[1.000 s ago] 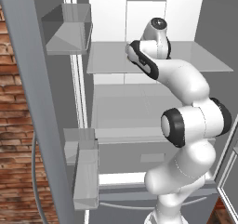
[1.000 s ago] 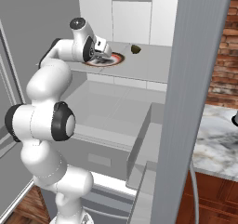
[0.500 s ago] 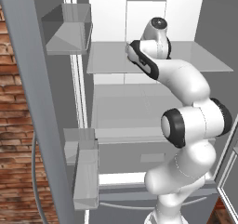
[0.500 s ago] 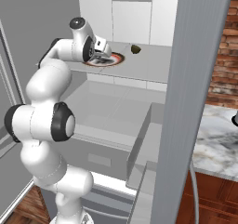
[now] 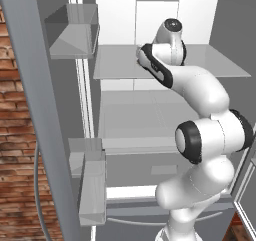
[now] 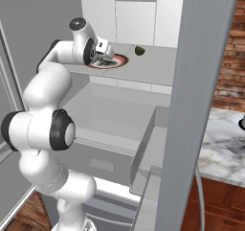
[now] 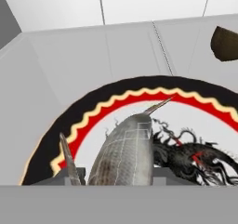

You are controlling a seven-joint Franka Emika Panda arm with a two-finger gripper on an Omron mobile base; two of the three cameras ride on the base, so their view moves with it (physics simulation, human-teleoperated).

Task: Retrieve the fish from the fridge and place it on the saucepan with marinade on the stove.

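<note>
Nothing much has moved across the last second: the base is as before, the arm's elbow has sunk a little, and any narrowing of the tool (image 6: 106, 51) is too slight for me to read. It sits low over the plate (image 7: 93, 108) on the upper fridge shelf (image 5: 120, 65).

From the hand view, the fish (image 7: 124, 154) lies on the plate, silvery and scaled, its pointed end aimed up and away from the camera, its body running down between the finger tips (image 7: 69, 160). One tip stands just beside its left flank; the other I cannot make out. Whether the tool is clenched on the fish or merely straddling it, I cannot tell.

Judgement on the step in hand, the grasp:
- keep closing until both flanks are contacted across the thick mid-body, not the thin tail spike;
- the body looks rounded and slick, so it may squirt forward; squeeze squarely;
- lift straight up off the plate before withdrawing, so the dish isn't dragged;
- steer clear of the small dark lump (image 7: 226, 42) farther back, and of the open fridge (image 6: 201, 81) door edge on exit.
</note>
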